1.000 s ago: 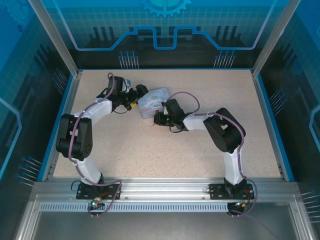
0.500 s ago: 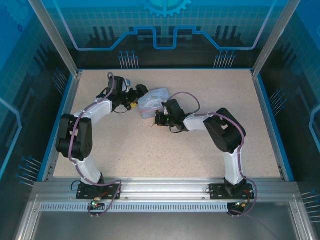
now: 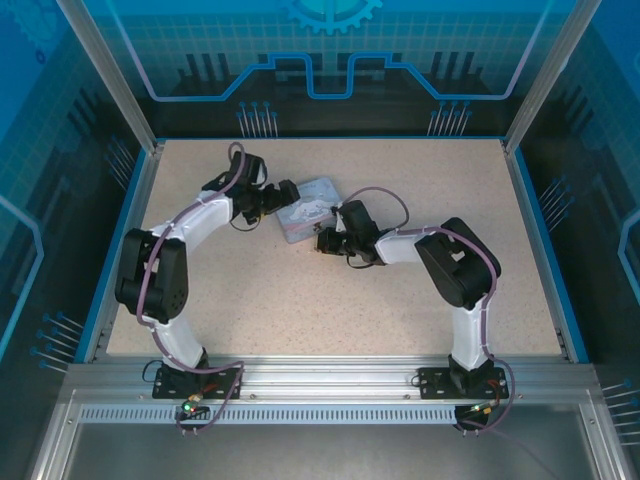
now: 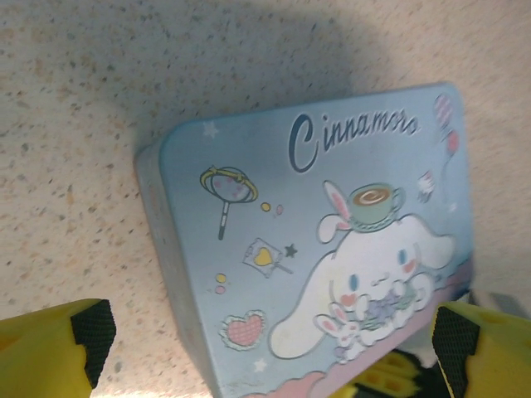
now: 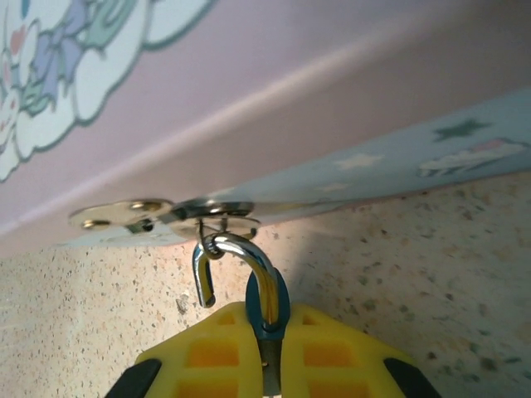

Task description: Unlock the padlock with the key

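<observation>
At the near side of the pale blue tin (image 4: pixel 332 182), mid-desk (image 3: pixel 400 320), the right tool (image 5: pixel 267 332) is now clenched on the padlock (image 5: pixel 249 253). A second ago its yellow pads were not quite closed. They have since been brought together on the lock's body, so that just the silver shackle stands clear.

The shackle is hooked through the tin's metal hasp (image 5: pixel 166 211). One leg runs down between the pads; the other ends free above them. The lock is already unlatched.

The left tool (image 3: pixel 283 193) is fully released, with nothing gripped. It has been moved a little rightward, up to the tin's left end. From the left wrist, its two tips are seen spread to either side of the printed lid.

Whether a key sits in the lock, hidden between the pads, cannot be told.

Judged meaning:
- The lock is steadied, and already unlocked.
- The tin is not clamped, so a pull on the lock may drag it.
- The key must be accounted for.
</observation>
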Controlling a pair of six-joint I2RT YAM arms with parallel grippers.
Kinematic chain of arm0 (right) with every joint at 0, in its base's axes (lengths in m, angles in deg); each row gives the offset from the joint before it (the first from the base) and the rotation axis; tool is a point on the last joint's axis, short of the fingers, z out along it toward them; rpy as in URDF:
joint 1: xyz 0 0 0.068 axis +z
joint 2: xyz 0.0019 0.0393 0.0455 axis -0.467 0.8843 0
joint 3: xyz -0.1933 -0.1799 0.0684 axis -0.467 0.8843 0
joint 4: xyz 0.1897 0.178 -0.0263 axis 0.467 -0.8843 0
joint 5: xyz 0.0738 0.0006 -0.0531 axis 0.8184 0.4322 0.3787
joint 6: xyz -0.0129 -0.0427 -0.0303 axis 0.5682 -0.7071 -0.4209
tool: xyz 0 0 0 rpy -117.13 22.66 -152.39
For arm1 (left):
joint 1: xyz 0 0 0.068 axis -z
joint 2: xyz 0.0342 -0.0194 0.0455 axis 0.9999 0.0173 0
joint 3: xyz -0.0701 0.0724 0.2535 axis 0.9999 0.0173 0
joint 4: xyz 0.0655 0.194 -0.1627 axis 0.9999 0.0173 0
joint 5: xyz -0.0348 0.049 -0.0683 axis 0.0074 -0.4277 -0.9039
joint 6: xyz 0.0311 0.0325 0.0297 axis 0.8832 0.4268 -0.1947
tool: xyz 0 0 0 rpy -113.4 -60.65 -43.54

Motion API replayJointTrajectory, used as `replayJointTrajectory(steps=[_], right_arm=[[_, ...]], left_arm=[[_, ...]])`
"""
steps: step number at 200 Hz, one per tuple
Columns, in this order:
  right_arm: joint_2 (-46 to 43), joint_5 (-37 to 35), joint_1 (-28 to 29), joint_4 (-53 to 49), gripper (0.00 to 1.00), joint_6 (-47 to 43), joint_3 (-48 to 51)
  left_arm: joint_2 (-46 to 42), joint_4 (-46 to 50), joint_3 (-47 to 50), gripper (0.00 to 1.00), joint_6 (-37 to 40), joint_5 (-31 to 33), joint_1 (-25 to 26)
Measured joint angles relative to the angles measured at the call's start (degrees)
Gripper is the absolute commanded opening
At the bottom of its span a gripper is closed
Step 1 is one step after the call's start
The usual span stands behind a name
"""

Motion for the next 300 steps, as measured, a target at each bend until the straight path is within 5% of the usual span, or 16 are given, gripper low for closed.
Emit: replayJointTrajectory(steps=[111, 300], right_arm=[[-1.14, 5.9, -3.06, 8.46, 0.0, 6.71, 6.67], [-3.82, 7.56, -4.83, 9.42, 0.0, 12.76, 8.41]], left_arm=[[0.0, 4.85, 2.82, 0.99, 5.29, 12.61, 7.04], [0.04, 4.26, 4.0, 0.97, 5.4, 13.03, 7.5]])
